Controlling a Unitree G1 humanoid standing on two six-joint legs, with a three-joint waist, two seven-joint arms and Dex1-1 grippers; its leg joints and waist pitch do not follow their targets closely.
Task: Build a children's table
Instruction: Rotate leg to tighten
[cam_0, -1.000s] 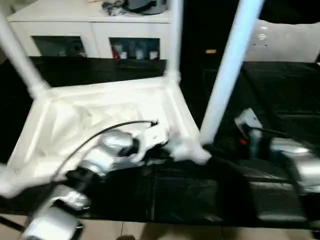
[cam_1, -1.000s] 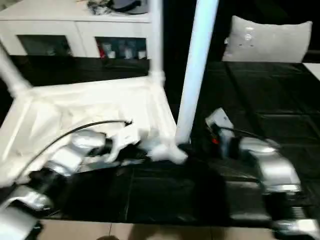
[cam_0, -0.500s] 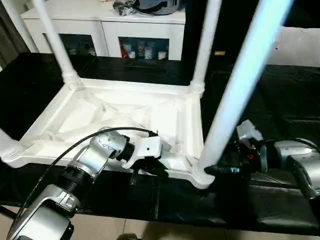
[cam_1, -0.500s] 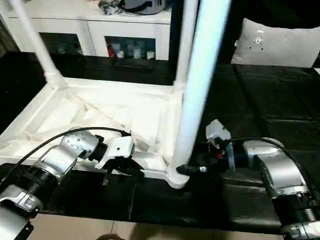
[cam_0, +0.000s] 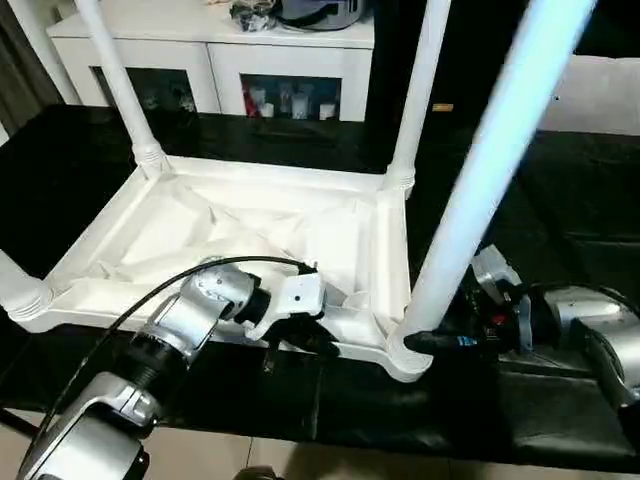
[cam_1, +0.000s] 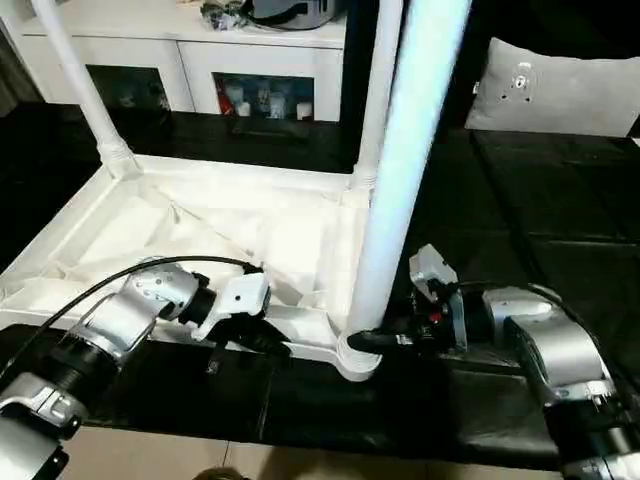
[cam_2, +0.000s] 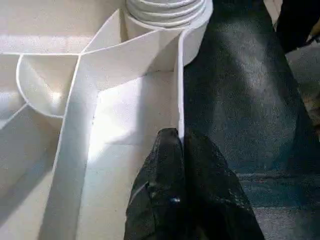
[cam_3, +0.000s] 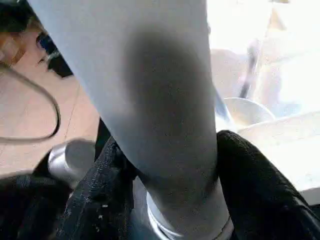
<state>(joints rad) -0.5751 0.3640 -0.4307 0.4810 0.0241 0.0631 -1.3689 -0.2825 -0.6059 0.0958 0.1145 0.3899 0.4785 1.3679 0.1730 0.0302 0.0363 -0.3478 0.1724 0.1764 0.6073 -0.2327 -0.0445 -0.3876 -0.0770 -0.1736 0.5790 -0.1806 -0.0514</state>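
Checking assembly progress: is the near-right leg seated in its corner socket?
In: the leg stands upright from the corner socket, with the right gripper clasping its base.

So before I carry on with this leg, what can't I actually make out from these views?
- Near leg: its top, cut off by the head views' upper edge.
- Its socket seating: partly hidden in the right wrist view by the right gripper and the leg itself.
- Fourth corner's leg: cut off at the left edge of the left eye view.
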